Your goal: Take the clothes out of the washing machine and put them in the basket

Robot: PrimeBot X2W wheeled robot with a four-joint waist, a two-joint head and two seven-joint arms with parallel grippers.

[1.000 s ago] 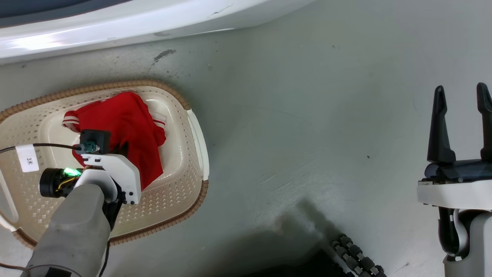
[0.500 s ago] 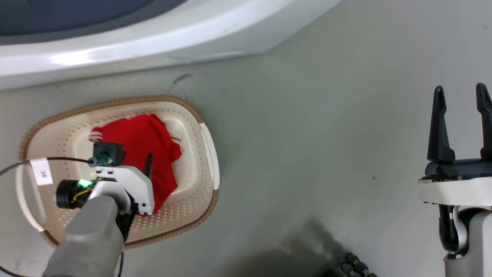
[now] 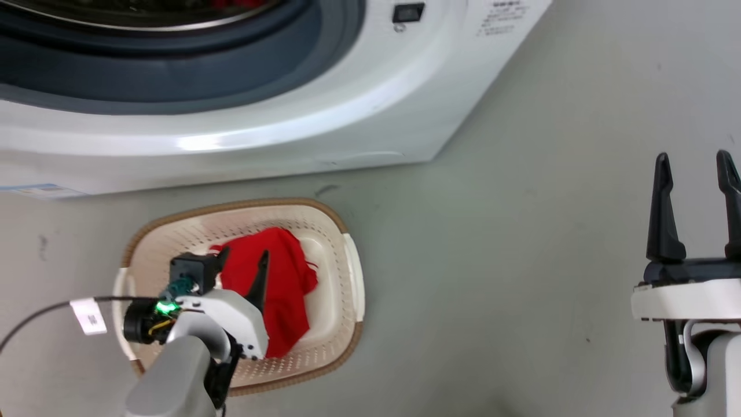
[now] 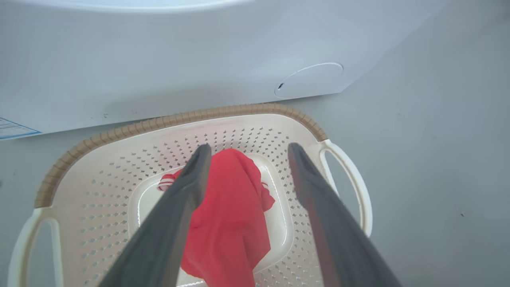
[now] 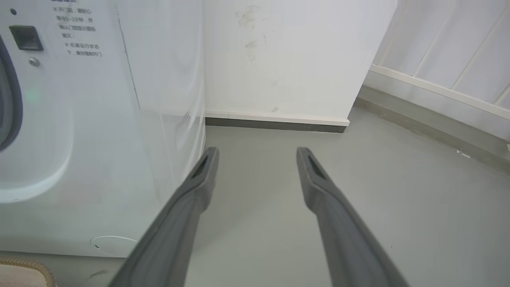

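Left fingers (image 3: 260, 278): wide apart, holding nothing, just above the red cloth (image 3: 286, 278).
Red cloth: lies loose in the basket (image 3: 249, 204), by the washing machine (image 3: 347, 116).
Right fingers (image 3: 660, 208): wide apart, holding nothing.
Do it well: lift clear of the rim, then reach for the drum (image 3: 145, 13).

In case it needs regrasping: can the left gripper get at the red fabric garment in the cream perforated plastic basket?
Probably yes: the open left gripper hangs above the red fabric garment in the cream perforated plastic basket, nothing between.
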